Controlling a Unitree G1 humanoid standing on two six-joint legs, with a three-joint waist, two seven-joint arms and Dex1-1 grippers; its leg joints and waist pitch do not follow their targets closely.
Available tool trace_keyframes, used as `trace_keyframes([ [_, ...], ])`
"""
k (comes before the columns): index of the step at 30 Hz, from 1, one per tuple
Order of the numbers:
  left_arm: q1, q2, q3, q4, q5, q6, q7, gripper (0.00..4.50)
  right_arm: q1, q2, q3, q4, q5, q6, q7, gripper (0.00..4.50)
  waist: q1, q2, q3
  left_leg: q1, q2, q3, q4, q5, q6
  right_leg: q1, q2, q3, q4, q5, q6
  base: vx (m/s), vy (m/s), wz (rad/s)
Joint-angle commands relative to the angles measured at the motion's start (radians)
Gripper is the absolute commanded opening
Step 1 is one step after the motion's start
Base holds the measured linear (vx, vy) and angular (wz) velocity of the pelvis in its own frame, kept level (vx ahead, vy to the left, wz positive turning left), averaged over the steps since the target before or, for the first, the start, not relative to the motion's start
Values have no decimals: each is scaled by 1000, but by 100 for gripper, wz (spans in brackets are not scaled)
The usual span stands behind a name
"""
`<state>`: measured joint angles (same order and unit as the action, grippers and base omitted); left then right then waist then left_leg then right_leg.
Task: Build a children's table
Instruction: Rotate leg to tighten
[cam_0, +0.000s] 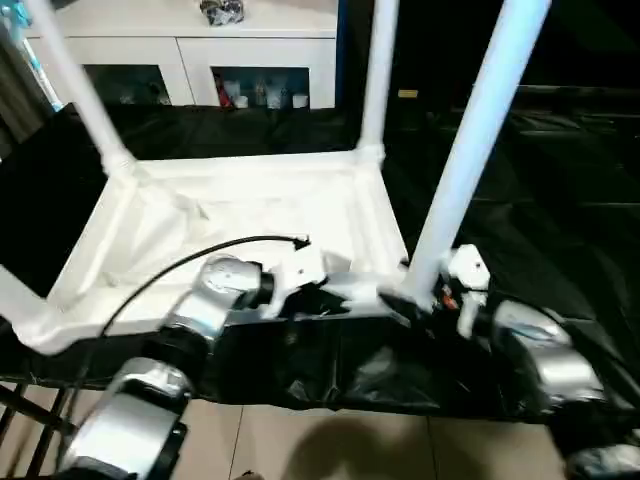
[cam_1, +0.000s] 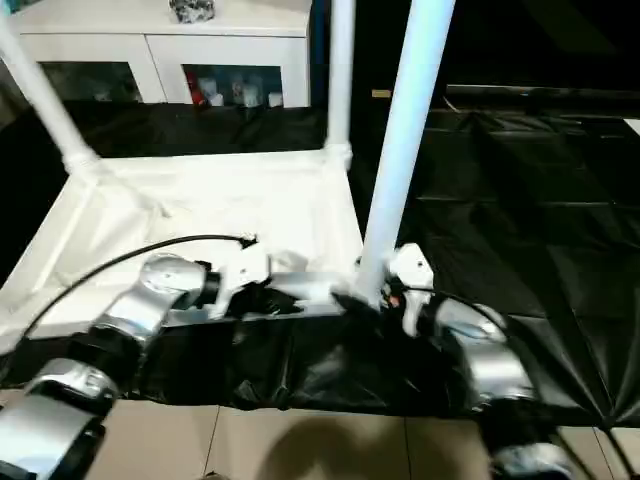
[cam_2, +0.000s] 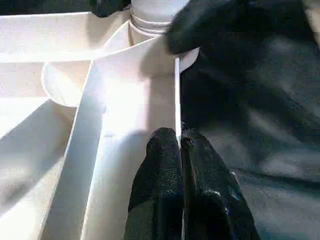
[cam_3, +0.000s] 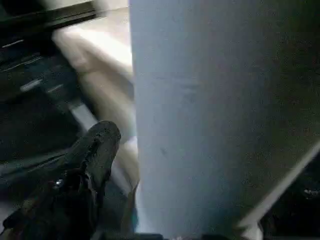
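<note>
The children's table top (cam_0: 250, 210) lies upside down on a black cloth, its ribbed underside facing up. White tube legs stand in its corner sockets: far left (cam_0: 75, 80), far right (cam_0: 378, 70) and near right (cam_0: 470, 150). My left gripper (cam_2: 179, 137) is shut on the thin near rim (cam_2: 176, 90) of the top, a little left of the near right socket (cam_2: 150, 55). My right gripper (cam_0: 410, 300) sits at the base of the near right leg with its jaws open around it. One of its fingers (cam_3: 97, 145) stands slightly apart from the tube; the other is hidden behind the leg.
A white cabinet (cam_0: 190, 50) with glass doors stands behind the table top. Black cloth (cam_0: 560, 180) spreads to the right and over the near edge. Tan floor tiles (cam_0: 330, 440) lie below. A black cable (cam_0: 170, 265) arcs over my left forearm.
</note>
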<state>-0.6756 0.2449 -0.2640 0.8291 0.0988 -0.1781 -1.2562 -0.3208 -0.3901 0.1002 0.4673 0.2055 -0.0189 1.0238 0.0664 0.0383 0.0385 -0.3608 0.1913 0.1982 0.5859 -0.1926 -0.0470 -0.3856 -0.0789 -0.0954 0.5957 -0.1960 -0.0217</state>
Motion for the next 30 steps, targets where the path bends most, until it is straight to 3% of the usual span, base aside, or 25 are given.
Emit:
trace_keyframes([
  [1,-7,-5,-14,-4,-20,-29,-26,0,8,-1,52,-46,24,25,95,350,5,-17,-56,1,54,-22,-61,-159,127,47,-82,57,-69,-150,-220,0,0,0],
  [10,-11,33,-5,5,-45,-50,-111,0,26,-58,95,-118,53,112,222,289,20,-19,-58,2,55,-21,-59,-132,116,46,-83,57,-64,-128,-227,0,0,0],
  [11,-11,34,-5,5,-47,-52,-116,0,28,-61,95,-122,55,117,228,275,22,-23,-58,1,55,-22,-58,-124,118,47,-83,57,-61,-121,-227,0,0,0],
  [20,-10,31,0,14,-51,-50,-111,0,47,-40,75,-147,68,148,206,236,25,-20,-59,2,55,-22,-56,-117,117,45,-83,56,-61,-112,-227,0,0,0],
  [23,-19,11,2,31,-25,-31,-26,0,51,5,41,-124,44,143,82,233,23,-19,-58,2,55,-23,-58,-123,107,44,-83,56,-62,-124,-224,0,0,0],
  [25,-31,-25,10,51,-3,5,85,0,35,60,11,-58,-15,107,-96,231,16,-19,-50,7,53,-22,-62,-178,69,36,-86,57,-74,-227,-206,0,0,0],
  [26,-35,-37,13,56,1,13,117,0,29,76,3,-39,-31,95,-144,231,11,-20,-44,11,49,-25,-66,-216,44,37,-89,55,-87,-329,-182,0,0,0],
  [27,-40,-88,16,55,4,54,188,0,-9,136,-27,41,-73,93,-332,229,4,-20,-41,16,49,-27,-71,-242,20,34,-89,55,-94,-406,-163,0,0,0],
  [28,-40,-88,16,55,4,54,188,0,-9,136,-27,41,-73,93,-332,218,-2,-21,-38,21,47,-31,-74,-274,6,33,-89,54,-103,-459,-148,0,0,0],
  [30,-52,-147,15,63,16,92,275,0,-50,194,-49,110,-93,101,-476,210,-12,-22,-43,18,48,-32,-75,-263,11,37,-87,57,-100,-424,-143,0,0,0],
])
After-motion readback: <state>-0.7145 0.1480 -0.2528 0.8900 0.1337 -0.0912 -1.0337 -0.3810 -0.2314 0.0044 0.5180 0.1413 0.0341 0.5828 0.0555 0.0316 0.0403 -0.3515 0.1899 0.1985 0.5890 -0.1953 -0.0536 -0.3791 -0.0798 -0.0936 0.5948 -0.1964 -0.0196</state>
